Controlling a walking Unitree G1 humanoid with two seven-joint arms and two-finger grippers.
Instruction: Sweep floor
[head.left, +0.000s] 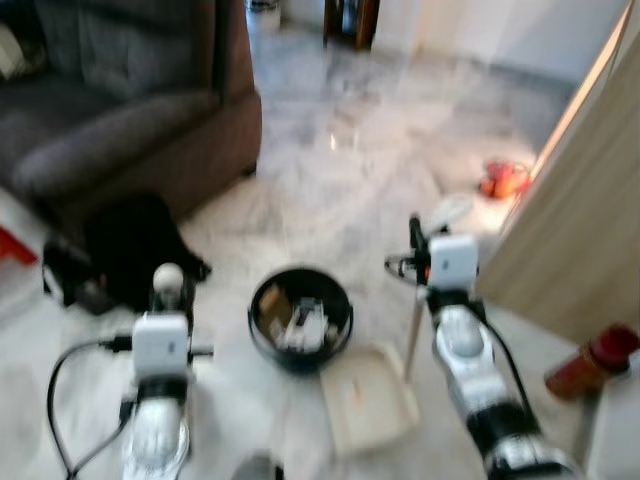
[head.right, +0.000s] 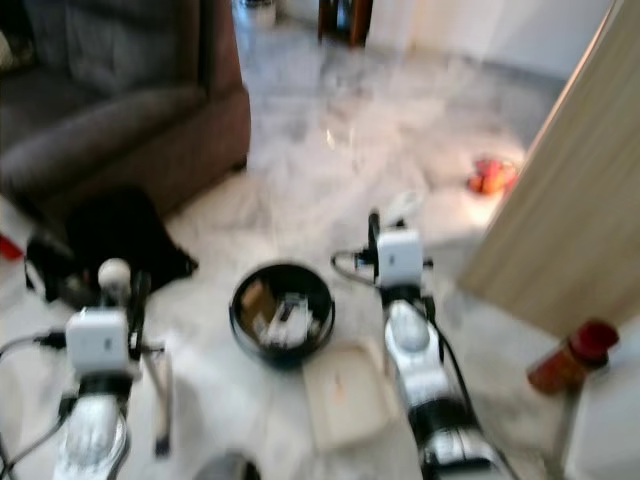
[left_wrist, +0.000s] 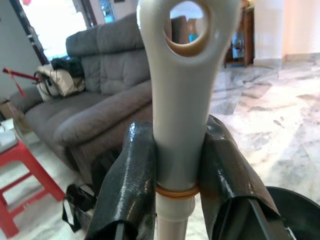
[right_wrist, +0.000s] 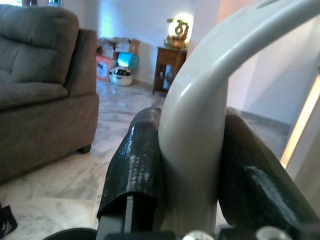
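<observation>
My left gripper (left_wrist: 177, 190) pinches the pale broom handle (left_wrist: 180, 100) just below its hanging loop, left of the black bin (head.left: 300, 318) that sits on the marble floor (head.left: 350, 170) full of scraps. My right gripper (right_wrist: 192, 170) clamps the curved cream dustpan handle (right_wrist: 200, 115), right of the bin. The dustpan (head.left: 368, 400) lies flat just beside the bin's near right edge; the grey sofa (head.left: 120, 110) stands beyond the bin to the left.
</observation>
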